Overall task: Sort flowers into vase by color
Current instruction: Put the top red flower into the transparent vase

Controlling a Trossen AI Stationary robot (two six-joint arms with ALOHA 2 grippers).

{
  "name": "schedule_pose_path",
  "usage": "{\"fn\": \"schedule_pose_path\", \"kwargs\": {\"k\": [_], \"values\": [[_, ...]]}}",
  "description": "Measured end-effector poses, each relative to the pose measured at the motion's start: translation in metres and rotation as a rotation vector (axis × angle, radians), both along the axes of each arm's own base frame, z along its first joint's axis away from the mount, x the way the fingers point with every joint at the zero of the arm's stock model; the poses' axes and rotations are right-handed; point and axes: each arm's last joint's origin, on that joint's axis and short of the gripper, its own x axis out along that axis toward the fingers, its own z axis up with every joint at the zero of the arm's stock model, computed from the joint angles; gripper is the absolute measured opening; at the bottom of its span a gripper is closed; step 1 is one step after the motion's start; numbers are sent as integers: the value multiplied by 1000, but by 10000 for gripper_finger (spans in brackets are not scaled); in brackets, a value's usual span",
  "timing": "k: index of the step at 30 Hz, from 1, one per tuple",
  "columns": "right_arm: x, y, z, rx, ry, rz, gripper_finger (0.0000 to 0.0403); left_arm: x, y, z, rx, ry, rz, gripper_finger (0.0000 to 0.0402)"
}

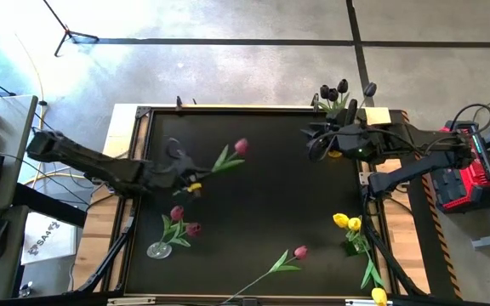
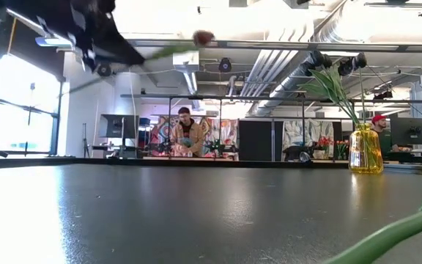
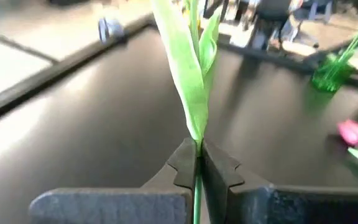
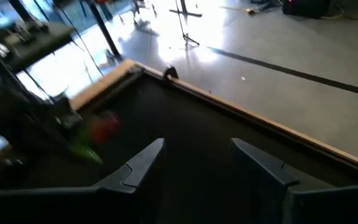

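Note:
My left gripper (image 1: 198, 172) is shut on a pink tulip (image 1: 242, 146) above the table's left middle; its leaves (image 3: 191, 68) stick out past the fingers. My right gripper (image 4: 197, 142) hangs open and empty at the far right (image 1: 307, 136). A yellow vase (image 2: 365, 150) at the far right holds dark tulips (image 1: 334, 89). A clear vase (image 1: 160, 250) at the near left holds two pink tulips (image 1: 177, 212). Three yellow tulips (image 1: 347, 223) stand in a green vase (image 3: 328, 78) at the near right. Another pink tulip (image 1: 300, 252) lies flat on the table near the front. My left gripper pinches the tulip's stem (image 3: 197, 152) between its two fingers, just below the leaves. The fingers come from the table's left, slanting slightly down, and the stem runs along them. The flower is lifted clear of the table, its head (image 2: 204, 37) pointing toward the far right.
A yellow tulip (image 1: 379, 296) leans from the green vase over the table's near right corner. A raised wooden rim (image 4: 241, 112) runs round the black table. People sit at desks in the room beyond the far edge (image 2: 187, 136).

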Motion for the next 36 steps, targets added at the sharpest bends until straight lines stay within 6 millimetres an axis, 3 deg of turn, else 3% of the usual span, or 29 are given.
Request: {"fn": "schedule_pose_path", "kwargs": {"k": [4, 13, 21, 29, 36], "values": [[-5, -1, -5, -3, 72, -7, 167, -20, 4, 21, 48, -60, -49, 1], [-8, -2, -7, -14, 99, -30, 167, -62, 1, 53, -75, -246, -348, 1], [-8, -2, -7, -2, 88, -40, 167, -95, 5, 76, -54, -456, -373, 0], [-5, 19, -12, 139, -21, -72, 167, -112, 3, 84, 73, -518, -463, 0], [23, 48, -28, 199, -109, -147, 167, -111, -14, 69, 44, -606, -604, 0]]}}
